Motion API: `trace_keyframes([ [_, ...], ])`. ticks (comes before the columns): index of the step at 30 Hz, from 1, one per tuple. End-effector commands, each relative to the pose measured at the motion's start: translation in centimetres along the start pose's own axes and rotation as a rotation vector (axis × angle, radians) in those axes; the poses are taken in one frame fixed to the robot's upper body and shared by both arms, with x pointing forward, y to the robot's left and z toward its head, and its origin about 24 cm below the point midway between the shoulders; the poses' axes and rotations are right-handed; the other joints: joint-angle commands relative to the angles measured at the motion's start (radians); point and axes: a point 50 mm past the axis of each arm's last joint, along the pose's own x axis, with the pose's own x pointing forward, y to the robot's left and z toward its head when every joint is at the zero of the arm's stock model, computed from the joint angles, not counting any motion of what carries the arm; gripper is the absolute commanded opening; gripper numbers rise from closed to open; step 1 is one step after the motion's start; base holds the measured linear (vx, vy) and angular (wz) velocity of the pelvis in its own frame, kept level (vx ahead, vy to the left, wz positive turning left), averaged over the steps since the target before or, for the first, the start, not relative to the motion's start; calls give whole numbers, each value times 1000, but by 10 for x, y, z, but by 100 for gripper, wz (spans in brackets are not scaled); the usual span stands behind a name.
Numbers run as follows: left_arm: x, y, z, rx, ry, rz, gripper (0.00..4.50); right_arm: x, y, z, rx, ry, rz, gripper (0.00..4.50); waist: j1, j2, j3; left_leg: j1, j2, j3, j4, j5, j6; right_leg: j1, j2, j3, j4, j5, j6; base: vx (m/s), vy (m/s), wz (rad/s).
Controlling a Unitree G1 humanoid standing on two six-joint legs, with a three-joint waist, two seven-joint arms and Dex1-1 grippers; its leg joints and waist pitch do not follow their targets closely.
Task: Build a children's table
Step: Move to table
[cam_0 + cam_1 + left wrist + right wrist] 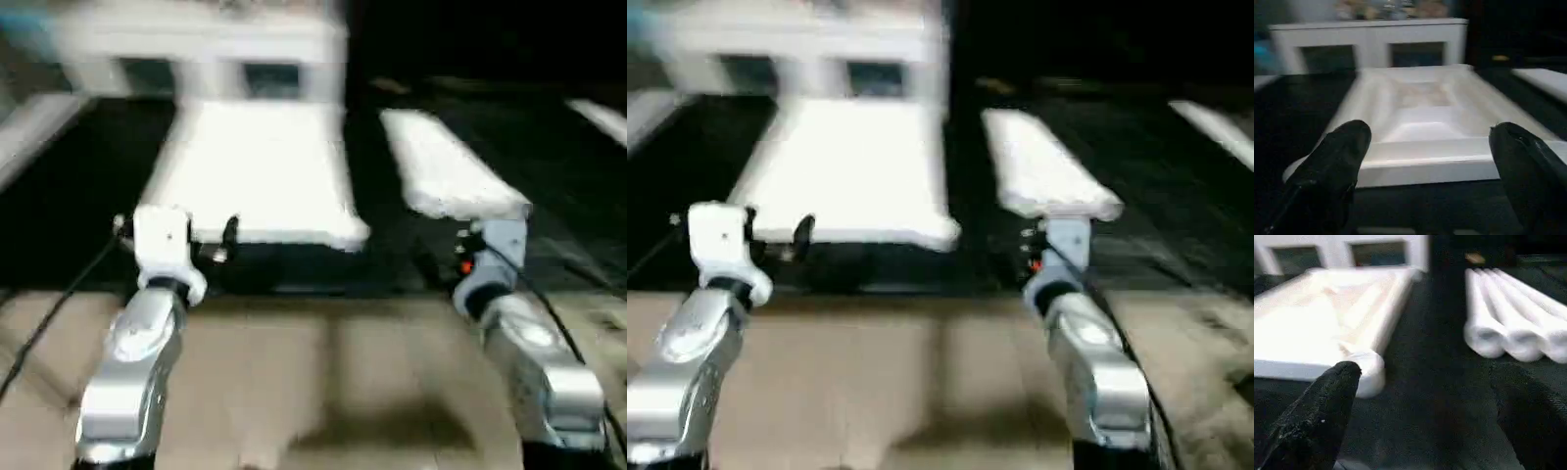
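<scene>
The white table top (255,171) lies upside down on a dark mat, its ribbed underside (1420,105) facing up. A round corner socket (1369,367) shows at its near right corner. To its right, several white tapered legs (446,171) lie side by side, their near ends (1508,340) towards me. My left gripper (1430,142) hovers open just before the top's near edge, with nothing between its black fingers (1337,161). My right gripper (1425,377) is open and empty over the dark gap between the socket corner and the legs.
A white cabinet with glass doors (196,49) stands right behind the table top. Tan flooring (323,372) lies under my forearms, in front of the mat. White strips lie at the far left (29,132) and far right (598,117).
</scene>
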Motion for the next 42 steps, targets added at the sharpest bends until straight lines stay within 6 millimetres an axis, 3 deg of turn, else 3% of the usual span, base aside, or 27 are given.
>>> trace_keyframes([
  [1, 3, 1, 5, -1, -17, -6, 443, 2, 4, 2, -4, -11, 12, 450, 3, -2, -18, 71, 56, -3, -125, -385, -55, -12, -41, 49, -162, -591, -200, 54, 26, 33],
  [2, 3, 1, 5, 1, -17, -11, 443, 2, 4, 3, -3, -14, 19, 450, -42, 6, -37, 146, 156, -97, -268, -613, -57, -94, 62, 32, 22, -186, -158, 54, 26, 33],
  [3, 3, 1, 5, 1, -17, -11, 443, 2, 4, 3, -3, -14, 19, 450, -51, 22, -63, 160, 175, -127, -275, -586, -31, -108, 52, 30, 74, -44, -109, 54, 22, 13],
  [4, 3, 0, 5, 1, -17, -14, 443, 2, 5, 3, -6, -18, 24, 450, -63, 35, -66, 161, 163, -125, -257, -476, 64, -152, 41, 21, 101, 70, -21, 148, 56, -5],
  [6, 2, 0, 5, 1, -17, -14, 443, 2, 6, 4, -9, -22, 28, 450, -67, 28, -67, 156, 142, -89, -244, -272, 184, -204, 36, 10, 113, 154, -6, 158, 39, -3],
  [7, 2, 0, 5, 0, -18, -15, 443, 3, 6, 4, -15, -26, 29, 450, -71, 2, -65, 129, 119, -45, -257, -219, 195, -197, 31, 11, 82, 216, -37, 188, -2, -6],
  [9, 2, 1, 5, 1, -19, -15, 443, 3, 6, 5, -26, -31, 29, 450, -62, -53, -76, 100, 38, 17, -235, -252, 168, -118, -6, 68, -26, 153, -92, 193, -25, -4],
  [10, 2, 1, 6, 3, -22, -18, 443, 3, 6, 5, -27, -35, 30, 450, -23, -89, -75, 48, -59, 50, -96, -235, 129, -27, -75, 193, -124, -242, -183, 229, -60, 10],
  [11, 2, 0, 7, 5, -26, -27, 443, 3, 6, 6, -25, -41, 32, 450, -12, -91, -85, -10, -57, 16, 11, -139, 84, 27, -139, 271, -149, -467, -350, 229, -60, 10],
  [12, 2, 0, 7, 7, -28, -37, 443, 4, 7, 6, -23, -44, 36, 450, -2, -83, -89, -44, -46, -2, 30, -94, 51, 53, -137, 272, -135, -420, -393, 255, -18, 9],
  [15, 2, -3, 7, 18, -30, -65, 443, 4, 8, 8, -25, -47, 49, 450, 13, -62, -76, -106, -19, -25, 29, 74, -20, 37, -76, 216, -124, -43, -492, 217, -1, 10],
  [16, 2, -4, 7, 23, -26, -71, 443, 4, 7, 8, -39, -46, 45, 450, 16, -35, -72, -111, 5, -23, -50, 173, -13, 16, -22, 143, -126, -91, -433, 102, 16, -1],
  [17, 2, -4, 6, 29, -20, -74, 443, 5, 7, 8, -56, -46, 42, 450, 9, 19, -80, -62, 33, -18, -161, 189, -2, -5, 47, 67, -112, -154, -302, 217, 67, 4],
  [18, 2, -5, 5, 30, -19, -74, 443, 5, 7, 9, -60, -47, 45, 450, -8, 39, -70, -32, 76, -62, -198, 71, 36, -43, 99, 42, -57, -140, -226, 220, 112, 2],
  [19, 2, -5, 5, 33, -18, -77, 443, 6, 7, 9, -68, -49, 53, 450, -54, 44, -100, 71, 178, -168, -222, -104, 136, -136, 90, 36, 94, -119, -112, 330, 136, 10],
  [23, 3, -7, 5, 34, -22, -94, 443, 5, 7, 12, -78, -56, 82, 450, -43, 14, -88, 70, 133, -100, -201, 78, 368, -219, 57, 37, 135, 100, 60, 182, 49, 4],
  [24, 3, -9, 6, 27, -30, -121, 443, 5, 7, 14, -84, -58, 105, 450, -47, -3, -88, 64, 130, -88, -207, 77, 380, -216, 47, 48, 115, 135, 49, 182, -33, -2],
  [25, 2, -13, 7, 11, -41, -157, 443, 4, 7, 15, -88, -58, 124, 450, -37, -41, -76, 32, 76, -35, -201, 25, 344, -180, 22, 76, 16, 219, -10, 247, -105, 2],
  [26, 2, -15, 7, 9, -31, -185, 443, 3, 7, 16, -90, -56, 139, 450, -14, -102, -81, -51, -30, 21, -124, -61, 254, -78, -32, 167, -90, 104, -32, 153, -99, -1],
  [27, 2, -16, 6, 10, -30, -190, 443, 3, 6, 17, -92, -56, 142, 450, 10, -97, -97, -72, -59, 22, -42, -57, 209, -29, -98, 230, -110, 67, -94, 167, -108, 1],
  [28, 1, -21, 5, 30, -13, -263, 443, 1, 4, 20, -120, -54, 174, 450, 17, -91, -112, -113, -34, -11, -33, 90, 116, 22, -118, 220, -59, 333, -169, 168, -78, -7],
  [29, 0, -23, 5, 40, -12, -291, 443, 0, 3, 21, -132, -53, 184, 450, 15, -81, -113, -129, -25, -21, -61, 260, 31, 20, -81, 180, 2, 897, -187, 168, -78, -7],
  [31, 0, -31, 5, 87, -9, -400, 443, -3, -3, 26, -187, -41, 226, 450, 14, -43, -105, -107, -7, -8, -133, 432, -32, -32, 11, 112, 30, 1272, -149, 17, -31, -1],
  [32, 0, -32, 4, 103, -6, -422, 443, -4, -4, 27, -203, -35, 237, 450, 8, -12, -111, -96, 29, -18, -136, 469, -24, -45, 30, 96, 32, 1103, -129, 0, 0, 0],
  [34, 2, -35, 3, 111, 10, -468, 443, -7, -6, 29, -233, -25, 274, 450, 7, -5, -113, -60, 74, -35, -126, 488, -42, -66, 27, 103, 13, 785, -163, 0, 0, 0],
  [38, -2, -51, 0, 133, 28, -807, 443, -20, -12, 34, -354, 38, 430, 450, 16, -13, -71, -50, 80, 3, -172, -31, -60, -67, -6, 126, -57, 152, -263, -35, 12, 4],
  [42, -5, -59, -5, 174, 108, -1017, 443, -34, -17, 34, -435, 106, 540, 450, 8, -12, -58, -38, 89, 21, -190, -221, -64, -81, -15, 132, -89, -217, -213, -61, -3, 1],
])
